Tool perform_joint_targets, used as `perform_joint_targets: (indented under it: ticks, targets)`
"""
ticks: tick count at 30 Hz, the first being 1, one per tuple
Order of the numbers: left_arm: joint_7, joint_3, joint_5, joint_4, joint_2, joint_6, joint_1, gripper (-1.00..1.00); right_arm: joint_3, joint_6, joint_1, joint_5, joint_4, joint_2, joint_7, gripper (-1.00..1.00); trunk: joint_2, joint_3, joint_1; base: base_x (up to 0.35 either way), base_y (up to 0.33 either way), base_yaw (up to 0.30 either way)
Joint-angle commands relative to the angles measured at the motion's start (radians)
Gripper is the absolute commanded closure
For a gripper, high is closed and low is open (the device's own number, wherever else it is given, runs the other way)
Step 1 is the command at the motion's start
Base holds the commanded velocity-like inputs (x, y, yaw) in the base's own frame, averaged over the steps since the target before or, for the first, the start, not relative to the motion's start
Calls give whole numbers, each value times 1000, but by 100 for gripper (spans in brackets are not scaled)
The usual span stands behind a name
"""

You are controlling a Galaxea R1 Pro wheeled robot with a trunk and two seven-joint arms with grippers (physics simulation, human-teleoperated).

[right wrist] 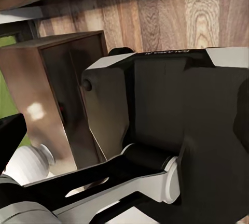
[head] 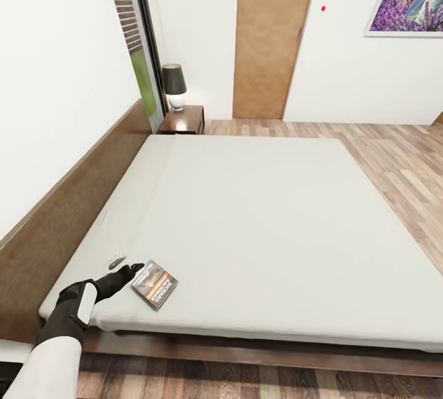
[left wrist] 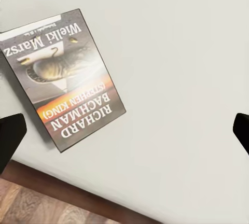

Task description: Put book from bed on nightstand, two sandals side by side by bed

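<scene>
From the head camera you saw your left tool (head: pixel 126 271) reaching over the bed (head: pixel 264 220) toward the book (head: pixel 154 284), which lay flat near the mattress's front corner, just beside the fingertips; far off, the nightstand (head: pixel 183 119) carried a lamp (head: pixel 174 86). The left wrist camera alone made the cover legible: "Wielki Marsz", "Richard Bachman", "(Stephen King)"; its fingers (left wrist: pixel 10 136) stood wide apart, holding nothing. Your right wrist camera showed robot casing (right wrist: pixel 176 110) and wood floor (right wrist: pixel 197 16); I cannot tell that tool's state.
</scene>
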Motion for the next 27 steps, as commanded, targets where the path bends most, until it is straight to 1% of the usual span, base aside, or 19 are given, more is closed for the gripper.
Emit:
perform_joint_targets:
  ticks: [1,27]
  targets:
    - [0,3,9,-1,0,9,-1,-100,-7,10,-2,-5,3,-1,3,-100,-2,-3,1,0,0,0]
    - [-2,3,10,-1,0,10,-1,-100,-7,10,-2,-5,3,0,3,-100,-2,-44,1,0,0,0]
